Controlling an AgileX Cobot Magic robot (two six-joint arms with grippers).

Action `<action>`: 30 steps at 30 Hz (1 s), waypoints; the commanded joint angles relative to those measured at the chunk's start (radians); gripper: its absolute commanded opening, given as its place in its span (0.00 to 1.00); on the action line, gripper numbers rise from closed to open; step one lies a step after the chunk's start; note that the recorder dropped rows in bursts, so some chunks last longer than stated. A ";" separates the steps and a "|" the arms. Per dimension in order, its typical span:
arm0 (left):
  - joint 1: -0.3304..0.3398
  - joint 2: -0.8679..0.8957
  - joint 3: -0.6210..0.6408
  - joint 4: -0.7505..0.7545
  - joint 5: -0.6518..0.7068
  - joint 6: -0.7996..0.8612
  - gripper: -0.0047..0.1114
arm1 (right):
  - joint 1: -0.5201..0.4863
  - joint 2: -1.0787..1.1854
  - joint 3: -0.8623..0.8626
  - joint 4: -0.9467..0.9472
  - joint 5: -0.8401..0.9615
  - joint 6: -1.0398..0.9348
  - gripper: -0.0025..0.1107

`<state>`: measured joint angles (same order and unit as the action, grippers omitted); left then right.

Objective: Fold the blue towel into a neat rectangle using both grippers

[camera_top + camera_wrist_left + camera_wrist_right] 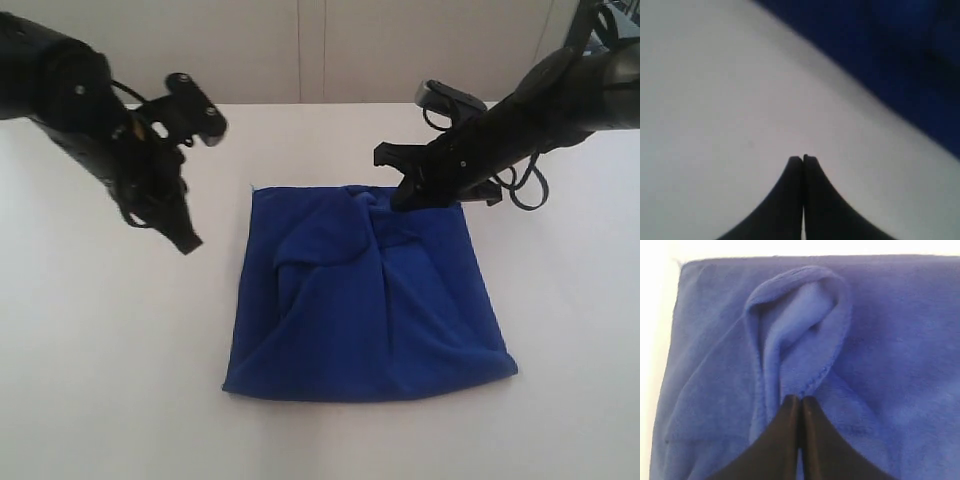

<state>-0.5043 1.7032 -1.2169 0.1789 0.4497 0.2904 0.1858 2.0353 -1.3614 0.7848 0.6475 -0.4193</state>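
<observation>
Lying rumpled, plush blue towel (pixel 370 320), squarish, looped fold at right gripper (pixel 801 398)

Plain white tabletop (pixel 90 380) under soft, even light, pale panelled wall (pixel 420 45) behind its far edge.

Matte black all over, pretty stealthy looking
Left gripper (pixel 190 242) and right gripper (pixel 402 200) both taper into pointy black fingers (pixel 787 200), chunky rounded housings (pixel 60 75) behind them, a few tiny pale screw heads (pixel 80 90) on the left side, and black cables (pixel 527 185) looping off the right one
</observation>
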 commanded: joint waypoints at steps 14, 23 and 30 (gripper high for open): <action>-0.206 0.282 -0.063 -0.006 -0.587 0.107 0.33 | -0.047 0.002 -0.004 0.032 -0.024 0.061 0.02; -0.255 0.288 -0.063 -0.006 -0.599 0.039 0.58 | -0.047 0.002 -0.004 0.026 -0.031 0.058 0.02; -0.265 0.302 -0.063 -0.006 -0.599 0.018 0.58 | -0.047 0.002 -0.004 0.026 -0.049 0.058 0.02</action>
<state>-0.7623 2.0002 -1.2754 0.1789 -0.1538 0.3277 0.1452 2.0353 -1.3614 0.8087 0.6097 -0.3592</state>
